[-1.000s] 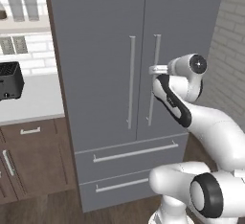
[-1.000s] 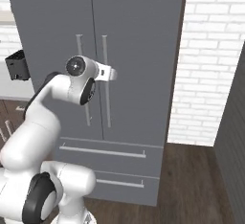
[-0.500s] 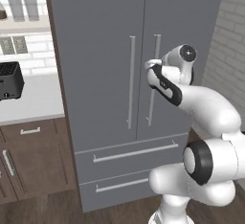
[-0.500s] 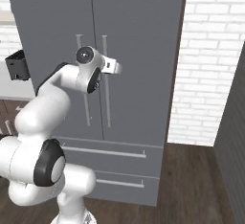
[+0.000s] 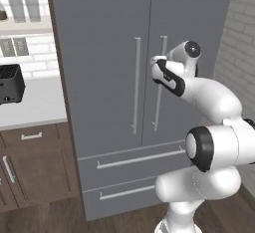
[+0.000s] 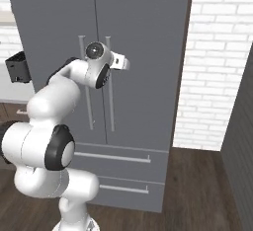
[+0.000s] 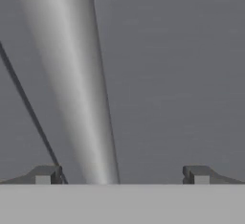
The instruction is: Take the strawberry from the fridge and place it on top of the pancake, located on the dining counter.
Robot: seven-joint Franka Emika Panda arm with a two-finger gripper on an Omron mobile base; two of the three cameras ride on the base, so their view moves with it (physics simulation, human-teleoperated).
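The fridge (image 5: pixel 104 38) is a tall grey double-door unit and both doors are closed. The strawberry is hidden behind them. The pancake and the dining counter are out of view. My gripper (image 5: pixel 155 60) is up against the upper part of the right door's handle (image 5: pixel 159 97). From the other side, the gripper (image 6: pixel 124 63) reaches past the handles (image 6: pixel 109 101). In the hand view the gripper (image 7: pixel 121 175) is open. The handle bar (image 7: pixel 72 74) runs between its fingertips (image 7: pixel 45 174), nearer the left one. Nothing is gripped.
Two fridge drawers (image 5: pixel 134 160) sit below the doors. A black toaster (image 5: pixel 11 83) stands on a white counter (image 5: pixel 35 107) over brown cabinets (image 5: pixel 35 167) to the left. A white brick wall (image 6: pixel 222 77) rises on the right, with wood floor (image 6: pixel 197 185) below.
The hand has moved slightly up by the right door's handle, and the lower part of the arm has risen. The jaws stay open. The doors remain closed.
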